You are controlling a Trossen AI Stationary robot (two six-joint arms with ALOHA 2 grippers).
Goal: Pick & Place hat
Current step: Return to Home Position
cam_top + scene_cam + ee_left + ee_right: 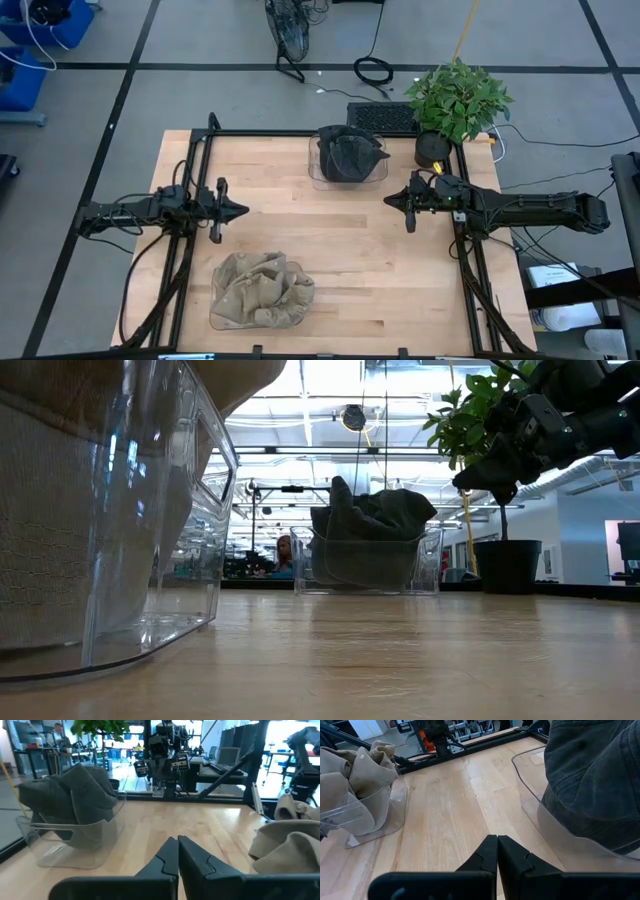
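Note:
A dark grey hat (349,154) sits in a clear plastic bin (318,178) at the table's far edge, bulging over its rim (75,795) (592,780). Tan hats (262,290) fill a second clear bin near the table's near edge (355,785) (287,840). My left gripper (242,211) hovers shut over the table's left part (177,842), touching nothing. My right gripper (388,202) hovers shut over the right part (497,840), just right of the dark hat's bin, holding nothing.
A potted plant (455,105) stands at the table's far right corner, close behind my right arm. Black frame rails (200,170) run along the table's sides. Bare wood (320,235) lies between the two bins and between the grippers.

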